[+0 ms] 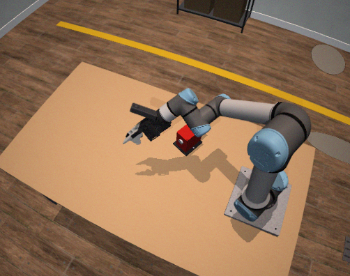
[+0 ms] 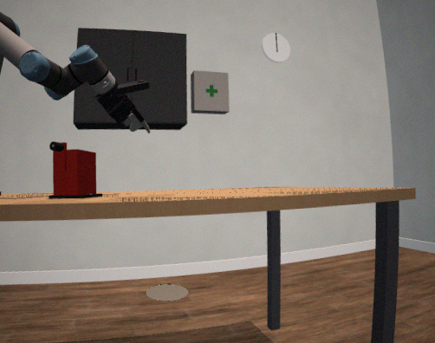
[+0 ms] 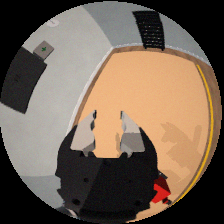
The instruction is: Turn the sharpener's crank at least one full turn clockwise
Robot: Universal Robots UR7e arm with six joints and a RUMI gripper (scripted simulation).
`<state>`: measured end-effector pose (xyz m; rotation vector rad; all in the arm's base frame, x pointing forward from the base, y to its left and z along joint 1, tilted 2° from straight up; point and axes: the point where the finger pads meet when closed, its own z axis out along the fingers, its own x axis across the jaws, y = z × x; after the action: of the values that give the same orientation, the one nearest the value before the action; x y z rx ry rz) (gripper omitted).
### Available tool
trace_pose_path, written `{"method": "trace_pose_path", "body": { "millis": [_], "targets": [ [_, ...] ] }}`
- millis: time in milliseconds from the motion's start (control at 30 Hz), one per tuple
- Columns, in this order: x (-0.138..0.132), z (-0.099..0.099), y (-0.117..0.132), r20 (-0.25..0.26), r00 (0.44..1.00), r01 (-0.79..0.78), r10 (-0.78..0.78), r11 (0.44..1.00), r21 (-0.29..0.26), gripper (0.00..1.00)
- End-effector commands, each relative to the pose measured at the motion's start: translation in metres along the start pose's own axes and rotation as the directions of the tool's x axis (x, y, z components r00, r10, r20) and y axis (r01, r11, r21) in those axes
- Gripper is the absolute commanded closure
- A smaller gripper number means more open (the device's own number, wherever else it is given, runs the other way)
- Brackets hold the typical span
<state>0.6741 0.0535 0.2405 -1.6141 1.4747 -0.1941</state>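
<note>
The red pencil sharpener stands on a black base on the tan table top, partly under my forearm. In the side view the sharpener shows its dark crank handle at the top of its left side. My gripper hangs in the air to the left of the sharpener, well above the table and apart from the crank. In the side view the gripper points down and to the right. In the wrist view the fingers stand partly apart with nothing between them, and a bit of the red sharpener shows at the lower right.
My arm's base plate sits at the table's right edge. A dark shelf rack stands on the floor beyond the yellow line. A dark cabinet hangs on the wall behind the table.
</note>
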Motion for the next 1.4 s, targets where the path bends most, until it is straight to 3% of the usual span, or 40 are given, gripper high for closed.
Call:
{"method": "trace_pose_path", "body": {
  "millis": [0, 300, 467, 667, 833, 1033, 1267, 1367],
  "targets": [
    [0.017, -0.008, -0.002, -0.034, 0.995, -0.094, 0.094, 0.995, -0.016, 0.68],
    [0.041, -0.016, 0.001, -0.050, 0.988, -0.146, 0.144, 0.989, -0.024, 0.68],
    [0.062, -0.028, 0.002, -0.101, 0.954, -0.285, 0.281, 0.958, -0.032, 0.68],
    [0.076, -0.033, 0.005, -0.101, 0.954, -0.288, 0.283, 0.957, -0.034, 0.68],
    [0.096, -0.047, 0.008, -0.151, 0.899, -0.421, 0.412, 0.906, -0.032, 0.68],
    [0.108, -0.052, 0.012, -0.151, 0.897, -0.424, 0.415, 0.905, -0.034, 0.68],
    [0.127, -0.067, 0.016, -0.198, 0.822, -0.548, 0.534, 0.836, -0.023, 0.68],
    [0.137, -0.074, 0.020, -0.198, 0.822, -0.549, 0.535, 0.835, -0.024, 0.68]
  ]
}}
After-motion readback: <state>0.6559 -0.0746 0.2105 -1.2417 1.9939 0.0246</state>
